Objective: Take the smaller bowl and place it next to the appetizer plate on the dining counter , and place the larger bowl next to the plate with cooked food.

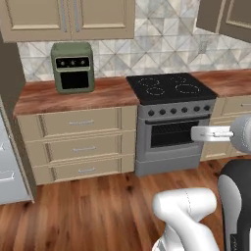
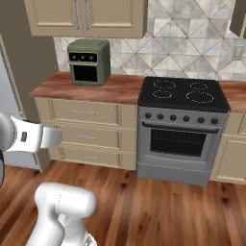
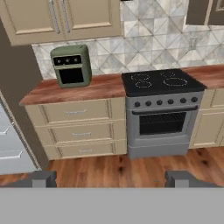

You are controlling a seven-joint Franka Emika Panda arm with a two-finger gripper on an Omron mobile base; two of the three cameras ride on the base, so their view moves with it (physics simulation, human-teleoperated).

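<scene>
Green toaster oven point(image 1: 73, 67) sits on wooden countertop point(image 1: 78, 95) beside stove point(image 1: 171, 120).

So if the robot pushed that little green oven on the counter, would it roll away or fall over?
Probably neither. The green oven looks boxy with a flat bottom resting on the wooden counter, so it should slide rather than roll. It seems about as wide as it is tall, so tipping looks unlikely unless pushed near the top. It may be fairly heavy for the open gripper.

Toaster oven point(image 1: 73, 67) on the counter point(image 1: 78, 95) left of the stove point(image 1: 171, 122), drawers point(image 1: 81, 144) below, wall cabinets point(image 1: 68, 18) above
</scene>
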